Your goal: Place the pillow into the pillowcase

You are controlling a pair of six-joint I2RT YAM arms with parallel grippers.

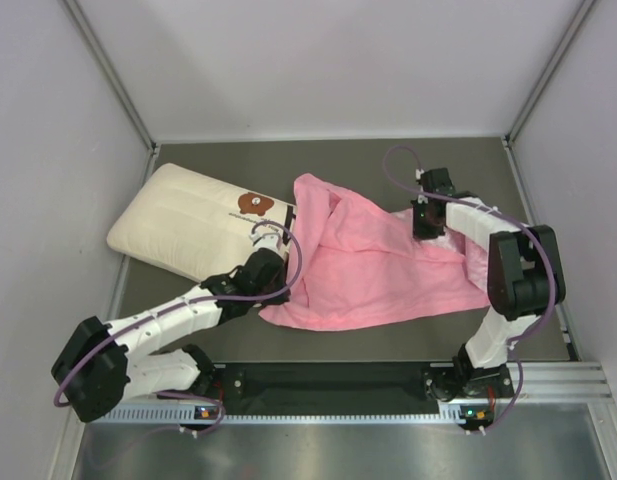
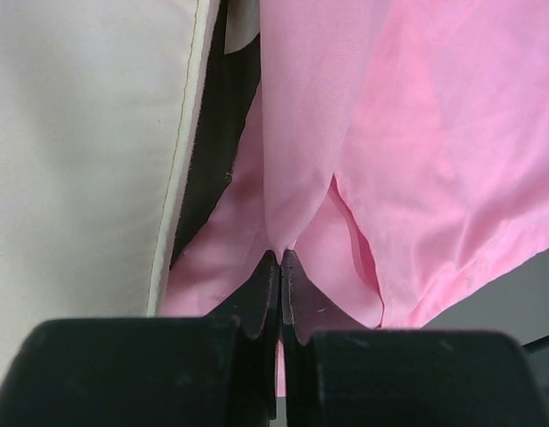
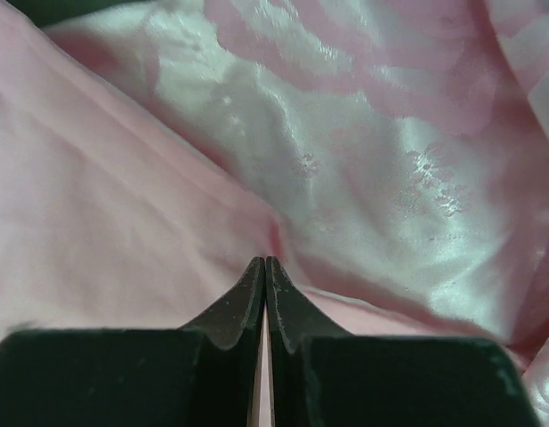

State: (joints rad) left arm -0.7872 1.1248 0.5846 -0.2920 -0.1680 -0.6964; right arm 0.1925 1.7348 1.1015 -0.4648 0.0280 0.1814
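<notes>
Advise, with left gripper [image 2: 281, 256] and right gripper [image 3: 265, 261] each pinched shut on pillowcase [image 1: 373, 270] fabric at frame centre, spreading the 2 grips apart evenly, opening the mouth toward the pillow [image 1: 183, 225] at upper left, guarding against satin slip.

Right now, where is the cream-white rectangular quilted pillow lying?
In the top view, the pillow lies at the table's far left, near the left wall, its right end beside the crumpled shiny pink satin pillowcase.
</notes>
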